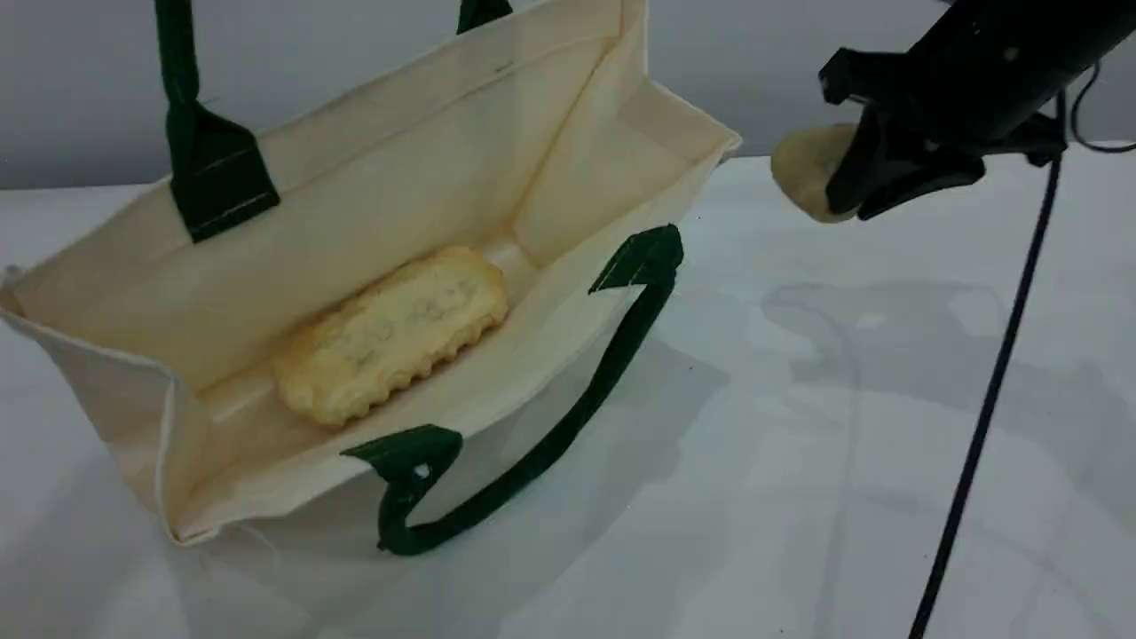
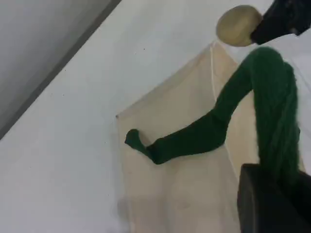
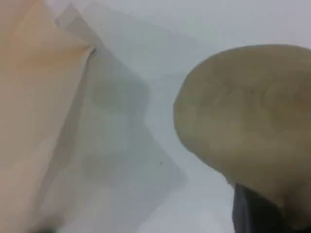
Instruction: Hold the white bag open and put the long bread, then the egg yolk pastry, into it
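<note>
Grey wall (image 1: pixel 80 89) backs a white tabletop (image 1: pixel 799 497), and the bag (image 1: pixel 399 177) takes up the left half of it with its mouth gaping toward the near side. Its far wall stands tall, drawn up by the far handle (image 1: pixel 191 115), whose green strap runs taut out of the scene's top edge. The near wall sags low, and the near handle (image 1: pixel 550 435) flops in a loop onto the tabletop in front of it.

The bread (image 1: pixel 390 333) lies inside on the bag's floor, pale flat side up, its scalloped edge toward the near wall and its length running from near left to far right.

The left gripper (image 2: pixel 272 204) is out of the scene view. Its wrist view shows one dark fingertip at the bottom right with the green strap rising straight to it, so it is clenched on the far handle.

To the right of the bag, clear of its far right corner and well above the tabletop, the right gripper (image 1: pixel 852 191) grasps the pastry (image 1: pixel 803 164). The black fingers clamp its right side, and the rounded beige body sticks out to the left toward the bag. In the right wrist view the pastry fills the right side above a dark fingertip, with the bag's cloth at the left edge. A black cable (image 1: pixel 985 417) hangs from the right arm down toward the near edge.
</note>
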Motion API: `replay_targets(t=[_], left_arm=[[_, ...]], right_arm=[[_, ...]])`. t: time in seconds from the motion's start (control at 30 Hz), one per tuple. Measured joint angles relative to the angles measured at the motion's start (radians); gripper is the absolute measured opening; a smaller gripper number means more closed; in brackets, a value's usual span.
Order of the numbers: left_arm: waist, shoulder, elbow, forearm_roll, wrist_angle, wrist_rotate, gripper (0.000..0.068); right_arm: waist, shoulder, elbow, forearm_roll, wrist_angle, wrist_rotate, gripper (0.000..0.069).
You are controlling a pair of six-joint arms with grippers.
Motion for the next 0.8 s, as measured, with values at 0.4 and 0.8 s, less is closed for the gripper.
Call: replay_targets(t=[0.4, 0.8], left_arm=[[0.0, 0.0, 0.0, 0.0, 0.0, 0.0, 0.0084], [0.0, 0.0, 0.0, 0.0, 0.0, -0.001, 0.0084]], right_arm=[[0.003, -0.271, 0.236, 0.006, -0.019, -0.019, 0.0085], [0.099, -0.504, 0.431, 0.052, -0.026, -0.042, 0.0082]])
